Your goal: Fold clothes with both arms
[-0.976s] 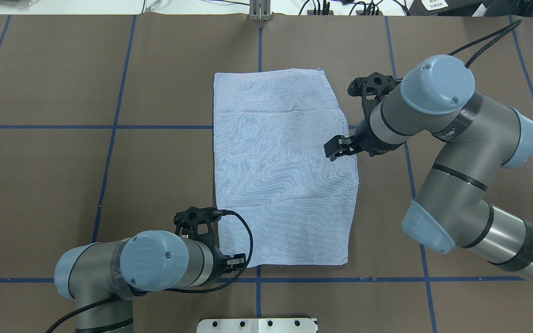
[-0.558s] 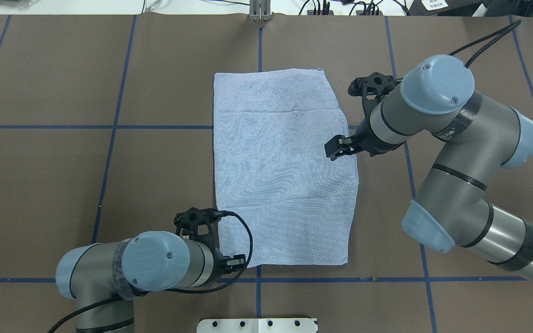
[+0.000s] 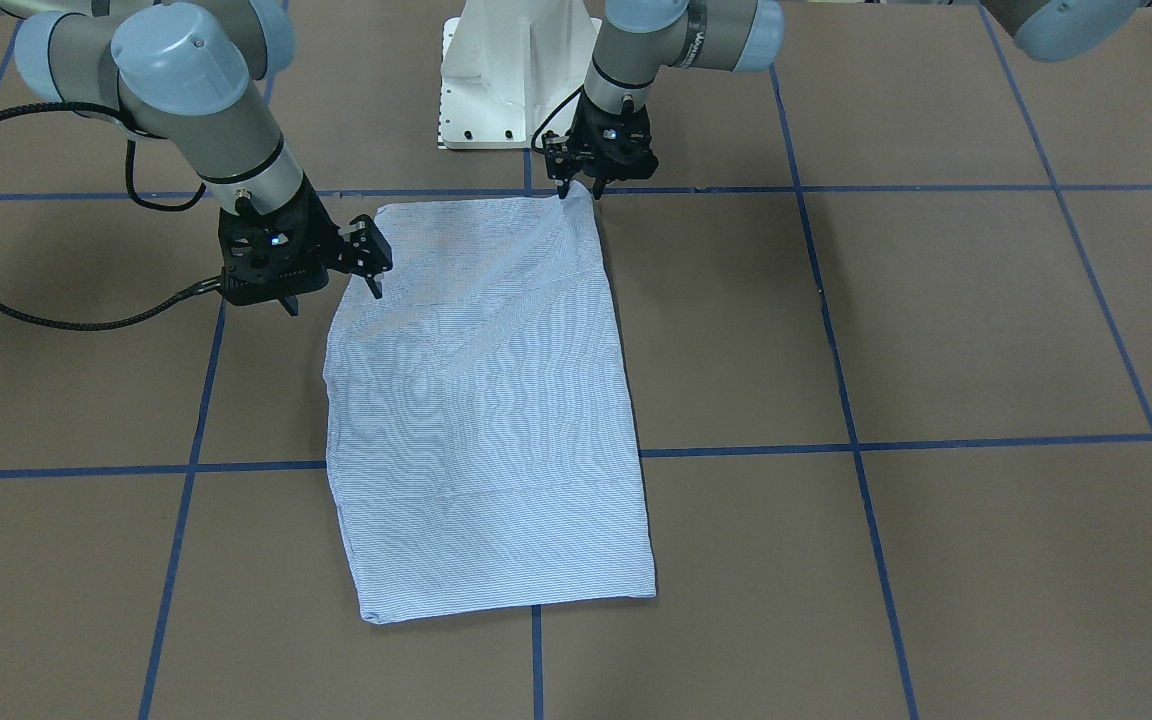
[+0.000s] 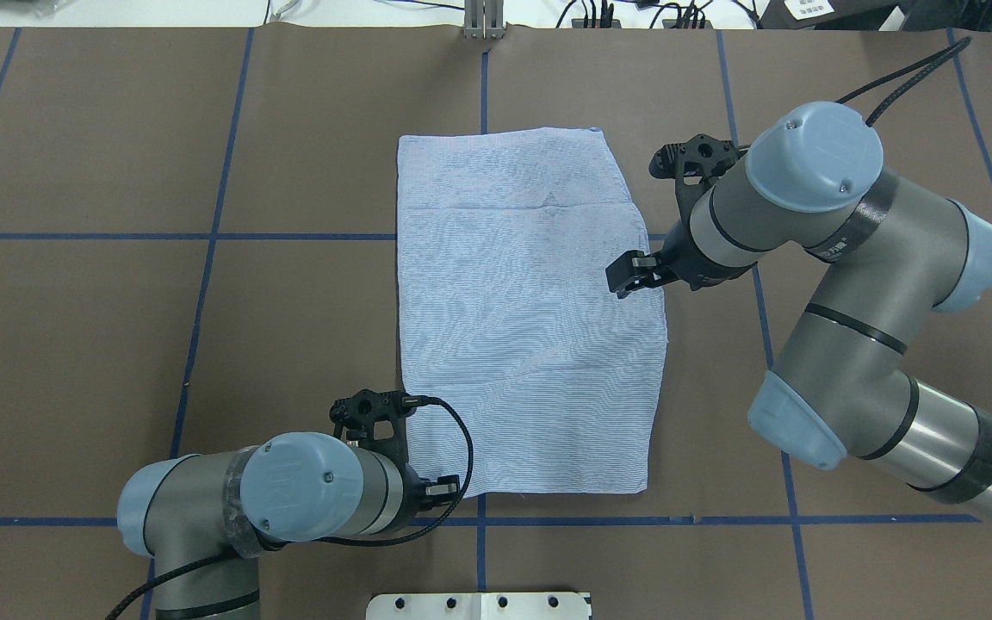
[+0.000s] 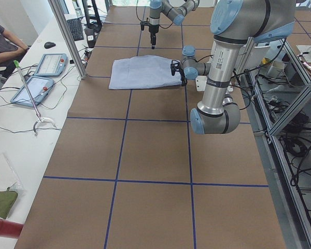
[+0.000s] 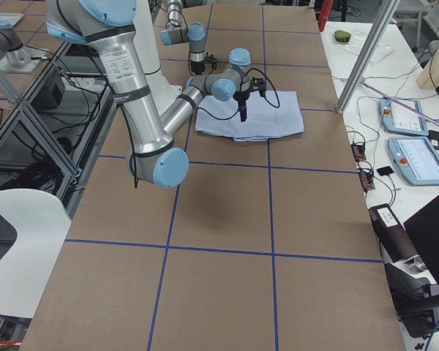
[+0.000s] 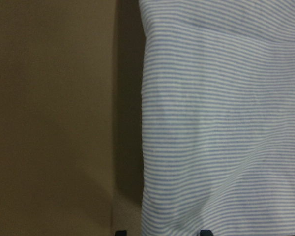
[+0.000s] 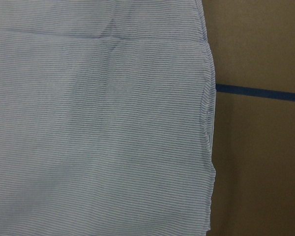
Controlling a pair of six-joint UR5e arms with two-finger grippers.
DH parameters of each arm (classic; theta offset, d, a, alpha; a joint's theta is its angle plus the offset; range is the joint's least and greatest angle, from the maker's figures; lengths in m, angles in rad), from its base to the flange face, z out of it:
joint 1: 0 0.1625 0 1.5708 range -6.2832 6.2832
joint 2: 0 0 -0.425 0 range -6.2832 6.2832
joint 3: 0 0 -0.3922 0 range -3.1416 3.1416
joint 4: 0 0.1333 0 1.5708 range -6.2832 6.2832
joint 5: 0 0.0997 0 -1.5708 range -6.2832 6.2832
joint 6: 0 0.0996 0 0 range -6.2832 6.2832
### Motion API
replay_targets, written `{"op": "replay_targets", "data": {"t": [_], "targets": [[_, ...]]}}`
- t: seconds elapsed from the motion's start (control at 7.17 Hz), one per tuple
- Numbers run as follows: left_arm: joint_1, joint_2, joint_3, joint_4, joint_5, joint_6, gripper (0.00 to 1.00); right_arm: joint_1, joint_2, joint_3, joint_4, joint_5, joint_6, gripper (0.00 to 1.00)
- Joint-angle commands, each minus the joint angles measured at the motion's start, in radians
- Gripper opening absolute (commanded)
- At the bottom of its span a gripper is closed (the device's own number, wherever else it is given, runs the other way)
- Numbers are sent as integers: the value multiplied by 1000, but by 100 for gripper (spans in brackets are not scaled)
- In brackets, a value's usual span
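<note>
The clothes are one light blue-and-white striped shirt [image 4: 526,319], folded into a flat rectangle [image 3: 481,410] in the middle of the brown table. My left gripper [image 3: 579,190] stands at the shirt's near-left corner, mostly hidden under the wrist in the overhead view [image 4: 437,488]. In the left wrist view the shirt's edge [image 7: 145,147] runs between two fingertips that are apart, so this gripper is open. My right gripper [image 4: 629,280] hovers over the shirt's right edge [image 8: 209,123], open and holding nothing [image 3: 364,280].
The white pedestal base [image 4: 479,605] sits at the near table edge between the arms. Blue tape lines [image 4: 203,237] grid the table. A side bench holds tablets [image 5: 46,65] beside a person's arm; an aluminium post [image 6: 366,55] stands at the far edge.
My left arm has shifted a little to the right, toward the shirt's near-left corner. The right gripper has drifted a few pixels right. The shirt lies as before.
</note>
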Motion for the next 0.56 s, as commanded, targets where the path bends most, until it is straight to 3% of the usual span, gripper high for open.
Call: {"op": "replay_targets", "data": {"t": [0.0, 0.42], "targets": [[1, -2, -1, -1, 0, -1, 51, 0, -4, -2, 0, 0, 0, 100], [0, -2, 1, -1, 5, 6, 51, 0, -7, -2, 0, 0, 0, 100]]}}
